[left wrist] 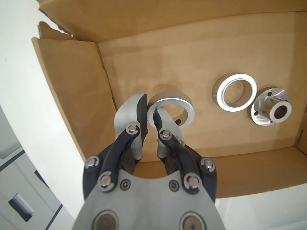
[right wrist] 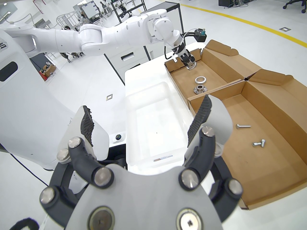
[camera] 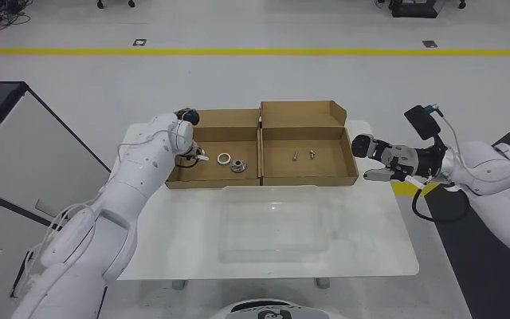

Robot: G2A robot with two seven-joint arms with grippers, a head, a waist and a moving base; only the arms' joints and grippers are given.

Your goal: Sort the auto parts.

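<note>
Left end effector (left wrist: pixel 151 117) clamped on silver ring (left wrist: pixel 170 99), inside cardboard box (left wrist: pixel 72 84) at 10 o'clock, right end effector (right wrist: pixel 146 105) spread apart at 2 o'clock

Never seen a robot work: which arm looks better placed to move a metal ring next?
Likely left. The left gripper is shut on a ring inside the box, beside a second ring and a flanged hub. The right gripper hangs open beside the bolt box.
</note>
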